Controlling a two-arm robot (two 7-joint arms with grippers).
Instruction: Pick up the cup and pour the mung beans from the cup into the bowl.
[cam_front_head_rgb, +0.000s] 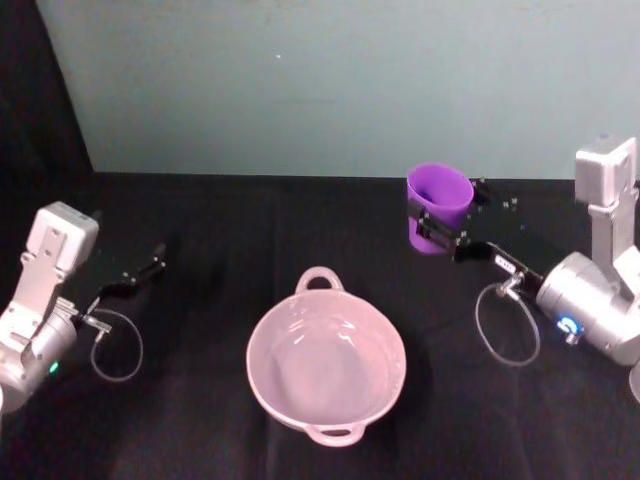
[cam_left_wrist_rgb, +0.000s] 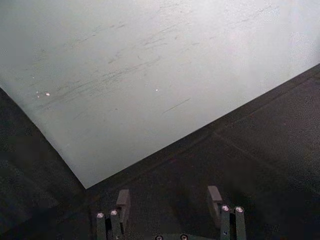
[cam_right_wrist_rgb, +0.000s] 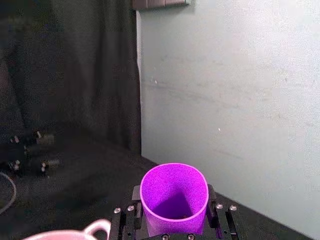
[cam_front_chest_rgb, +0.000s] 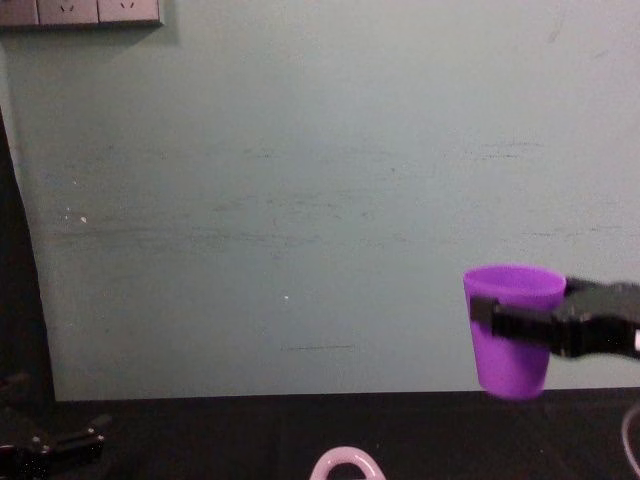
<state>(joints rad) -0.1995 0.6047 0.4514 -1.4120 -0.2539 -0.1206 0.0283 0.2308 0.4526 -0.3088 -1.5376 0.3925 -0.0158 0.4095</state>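
Note:
The bright purple cup (cam_front_head_rgb: 438, 205) hangs upright above the table at the back right, with my right gripper (cam_front_head_rgb: 438, 228) shut on its sides. From the chest it shows lifted off the table, cup (cam_front_chest_rgb: 511, 340), held by the gripper (cam_front_chest_rgb: 505, 316). The right wrist view looks down into the cup (cam_right_wrist_rgb: 174, 197); its dark bottom does not let me make out the mung beans. The pale pink bowl (cam_front_head_rgb: 326, 362) with two loop handles sits empty at the table's centre front, left of and below the cup. My left gripper (cam_front_head_rgb: 150, 266) rests open at the far left, holding nothing.
A black cloth covers the table (cam_front_head_rgb: 210, 220), and a pale green wall (cam_front_head_rgb: 330, 80) stands close behind it. Loose cable loops hang by each wrist, one cable (cam_front_head_rgb: 505, 325) right of the bowl. The bowl's handle (cam_front_chest_rgb: 345, 462) peeks up at the chest view's lower edge.

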